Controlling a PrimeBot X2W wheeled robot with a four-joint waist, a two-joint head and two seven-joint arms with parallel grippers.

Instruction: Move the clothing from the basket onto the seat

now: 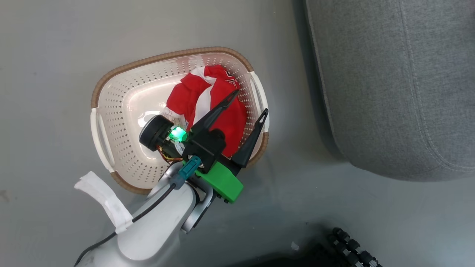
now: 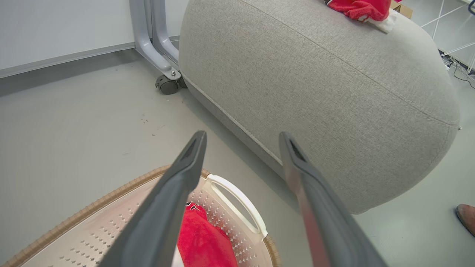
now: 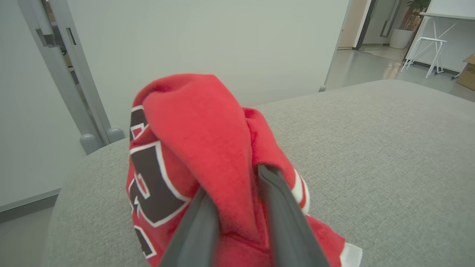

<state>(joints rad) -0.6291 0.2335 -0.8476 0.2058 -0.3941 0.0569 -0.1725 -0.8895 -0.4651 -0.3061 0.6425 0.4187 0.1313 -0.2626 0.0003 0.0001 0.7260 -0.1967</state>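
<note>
1. The laundry basket point(image 1: 118, 122) stands on the smooth grey floor point(image 1: 55, 37) directly under the left gripper point(image 1: 251, 101). It is cream plastic and rounded, with rows of small holes punched through its walls. It has a brown woven-look rim and a white loop handle point(image 1: 258, 92) just below the fingertips.
2. Inside it lies one crumpled red garment point(image 1: 193, 96) with white stripes. The garment is bunched against the wall on the handle side, beneath and between the left fingers.
3. The left gripper's two long, dark, tapered fingers point(image 2: 178, 193) are spread wide with nothing between them, and they hang above the garment.
4. Beyond those fingertips, in the left wrist view, is the seat point(image 2: 315, 92), a big grey woven-fabric cushion with rounded corners and a stitched seam. It stands just beside the basket on the handle side.
5. On top of the seat lies the jersey point(image 3: 193, 122), soft red fabric with white trim and a black number outlined in white.
6. The right gripper point(image 3: 235, 181) is at the jersey, with a raised fold of the cloth between its two slightly parted fingers. Whether they clamp the fold or merely flank it cannot be told.
7. Past the left gripper's left finger, a grey metal frame leg point(image 2: 163, 48) on a caster touches the floor beside the seat.
</note>
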